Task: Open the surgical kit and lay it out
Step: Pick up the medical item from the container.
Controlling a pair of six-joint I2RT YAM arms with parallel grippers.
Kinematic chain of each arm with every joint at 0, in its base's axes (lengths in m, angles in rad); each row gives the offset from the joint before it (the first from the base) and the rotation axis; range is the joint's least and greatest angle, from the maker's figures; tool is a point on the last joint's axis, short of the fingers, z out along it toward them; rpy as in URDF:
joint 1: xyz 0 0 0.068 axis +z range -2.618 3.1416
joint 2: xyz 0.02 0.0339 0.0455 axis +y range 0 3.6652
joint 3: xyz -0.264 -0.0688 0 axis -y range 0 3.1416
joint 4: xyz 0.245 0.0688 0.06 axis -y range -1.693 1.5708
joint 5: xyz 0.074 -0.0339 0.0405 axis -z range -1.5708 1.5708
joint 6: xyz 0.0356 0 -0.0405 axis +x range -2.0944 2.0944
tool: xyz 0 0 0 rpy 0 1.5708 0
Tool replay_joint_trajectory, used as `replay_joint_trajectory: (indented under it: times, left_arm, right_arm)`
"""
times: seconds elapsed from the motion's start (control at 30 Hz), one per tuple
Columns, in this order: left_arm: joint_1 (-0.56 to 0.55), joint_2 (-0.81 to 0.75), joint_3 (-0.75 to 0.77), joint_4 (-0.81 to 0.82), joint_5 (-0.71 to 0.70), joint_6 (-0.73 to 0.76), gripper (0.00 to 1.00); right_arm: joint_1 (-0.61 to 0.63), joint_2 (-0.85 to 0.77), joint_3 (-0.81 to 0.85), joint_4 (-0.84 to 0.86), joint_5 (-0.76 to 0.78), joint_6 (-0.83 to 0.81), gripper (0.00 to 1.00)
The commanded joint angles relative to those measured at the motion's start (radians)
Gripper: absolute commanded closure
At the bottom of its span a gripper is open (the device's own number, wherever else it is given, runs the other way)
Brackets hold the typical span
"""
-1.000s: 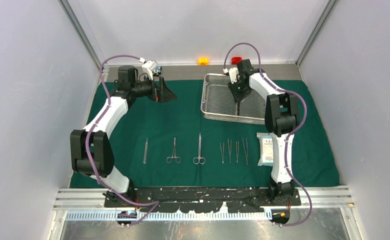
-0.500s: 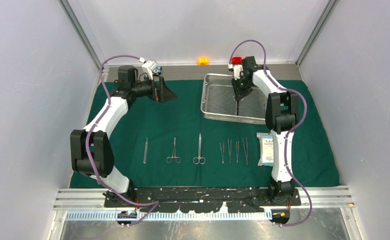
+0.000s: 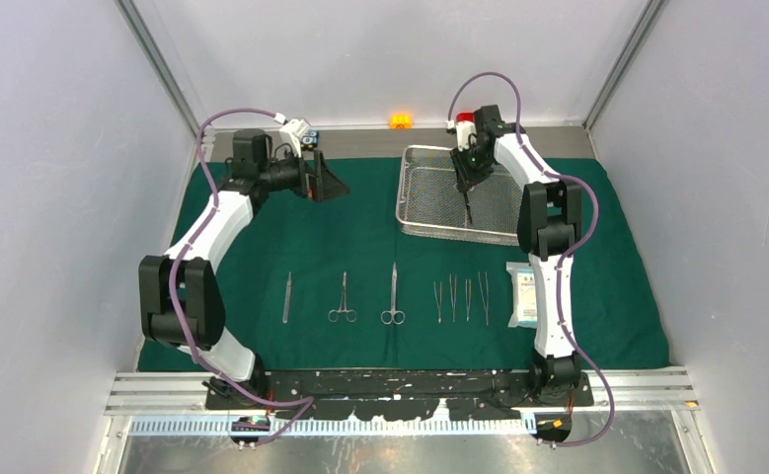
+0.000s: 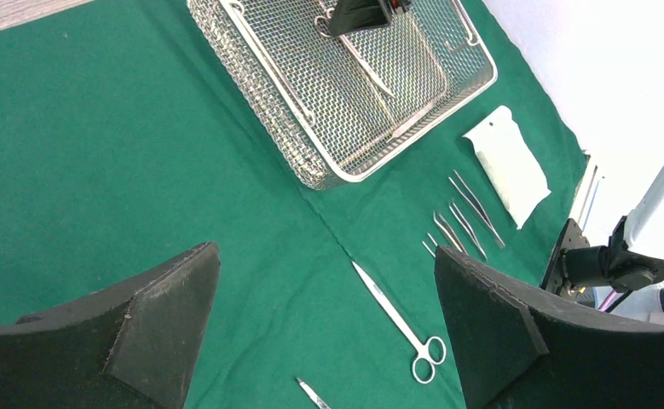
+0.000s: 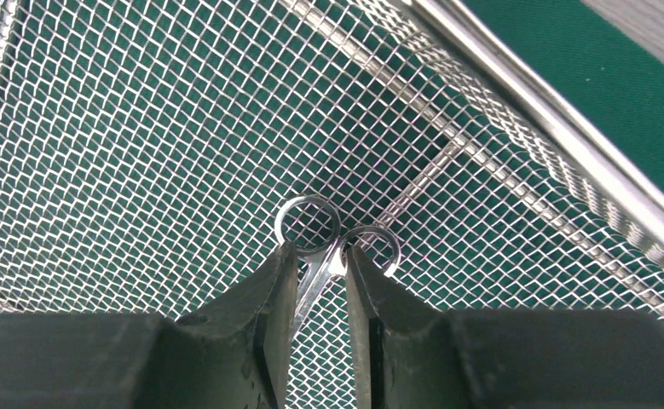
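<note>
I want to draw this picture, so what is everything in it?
Cloth: one, green, spread flat.
Tray: one, silver, far right on cloth.
Ring-handled tool: one, steel, in tray.
Slim tool, forceps, scissors: one each, steel, near row.
Tweezers: four, steel, right of scissors.
Packet: one, white-blue, row's right end.
Blocks: three, orange, red, black-blue, far edge.
Left gripper: one, black, open above cloth.
Right gripper: one, black, part open over ring-handled tool.

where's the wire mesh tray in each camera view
top external: wire-mesh tray at the far side, right of centre.
left wrist: top middle, seen at an angle.
right wrist: its mesh fills the picture, rim at upper right.
shared landmark: the ring-handled instrument under the right tool, over the tray's mesh in all three views.
</note>
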Motion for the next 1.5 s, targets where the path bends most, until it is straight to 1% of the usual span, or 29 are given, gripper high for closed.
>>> replay_joint_trajectory:
  times: [0.0, 0.3, 0.47, 0.63, 0.77, 0.93, 1.17, 1.47]
  left_arm:
    - [0.008, 0.005, 0.014, 0.047, 0.030, -0.019, 0.00]
    - [0.008, 0.006, 0.012, 0.053, 0.035, -0.025, 0.00]
    - [0.008, 0.006, 0.012, 0.054, 0.037, -0.027, 0.00]
    - [0.008, 0.009, 0.011, 0.058, 0.039, -0.033, 0.00]
    - [0.007, 0.012, 0.010, 0.063, 0.041, -0.033, 0.00]
    - [0.008, 0.013, 0.014, 0.063, 0.039, -0.004, 0.00]
    - [0.007, 0.019, 0.021, 0.050, 0.035, 0.020, 0.00]
    - [0.006, 0.028, 0.020, 0.053, 0.037, 0.013, 0.00]
  right_arm:
    - [0.007, -0.037, -0.002, 0.046, 0.041, 0.015, 0.67]
    - [0.008, -0.056, -0.050, 0.100, 0.081, 0.062, 0.67]
    - [0.014, -0.035, -0.042, 0.076, 0.084, 0.071, 0.67]
    - [0.017, -0.029, -0.082, 0.074, 0.113, 0.070, 0.67]
    - [0.018, -0.020, -0.103, 0.056, 0.108, 0.062, 0.72]
    - [0.015, 0.011, -0.065, 0.011, 0.096, 0.059, 0.79]
    - [0.012, -0.017, -0.018, 0.003, 0.052, 0.059, 0.93]
    - [0.013, -0.057, 0.045, -0.004, -0.038, 0.036, 0.98]
